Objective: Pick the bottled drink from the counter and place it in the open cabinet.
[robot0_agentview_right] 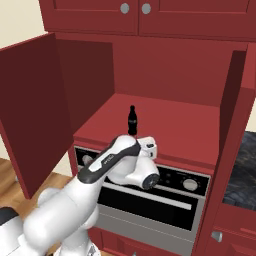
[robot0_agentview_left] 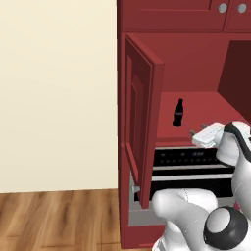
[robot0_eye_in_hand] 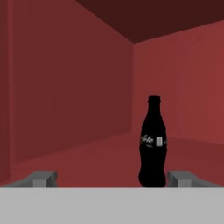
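A tall panelled dark red door stood swung wide at the left of the open dark red wooden cabinet. The small black narrow-necked bottled drink stood upright on its shelf, free of the two-finger gripper, whose 2 fingers were spread apart just before it.

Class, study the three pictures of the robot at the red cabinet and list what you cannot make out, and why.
- Small black cola-style bottle: label wording too small and blurred in the hand view.
- Two-finger gripper: fingers partly hidden by the light grey gripper body in the hand view; the arm hides them in the right base view.
- Black marbled counter: cut off by the right edge, right base view.
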Robot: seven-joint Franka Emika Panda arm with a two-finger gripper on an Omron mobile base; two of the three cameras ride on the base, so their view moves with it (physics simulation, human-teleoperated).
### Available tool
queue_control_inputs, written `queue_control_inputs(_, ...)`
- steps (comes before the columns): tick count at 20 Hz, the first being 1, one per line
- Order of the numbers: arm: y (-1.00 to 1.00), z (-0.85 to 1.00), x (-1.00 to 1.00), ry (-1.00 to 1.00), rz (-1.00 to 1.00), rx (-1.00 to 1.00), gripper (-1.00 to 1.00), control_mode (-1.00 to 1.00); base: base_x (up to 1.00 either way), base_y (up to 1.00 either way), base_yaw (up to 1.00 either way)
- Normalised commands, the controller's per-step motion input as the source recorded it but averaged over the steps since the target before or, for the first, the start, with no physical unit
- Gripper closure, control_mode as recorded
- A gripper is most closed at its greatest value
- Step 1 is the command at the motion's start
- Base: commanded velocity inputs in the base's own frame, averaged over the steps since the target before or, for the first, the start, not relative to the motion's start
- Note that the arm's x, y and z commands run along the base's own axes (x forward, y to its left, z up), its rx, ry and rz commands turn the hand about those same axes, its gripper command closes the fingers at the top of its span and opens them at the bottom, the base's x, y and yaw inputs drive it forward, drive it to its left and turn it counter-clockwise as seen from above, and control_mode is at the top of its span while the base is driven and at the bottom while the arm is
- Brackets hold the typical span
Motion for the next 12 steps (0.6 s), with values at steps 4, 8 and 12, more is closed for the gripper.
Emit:
queue_control_inputs(4, 0.00, 0.02, -0.49, 0.00, -0.05, 0.00, -1.00, -1.00, 0.00, 0.00, 0.00)
queue_control_inputs(8, 0.00, 0.01, -0.51, 0.00, -0.05, 0.00, -1.00, -1.00, 0.00, 0.00, 0.00)
queue_control_inputs(12, 0.00, 0.01, -0.51, 0.00, -0.03, -0.01, -1.00, -1.00, 0.00, 0.00, 0.00)
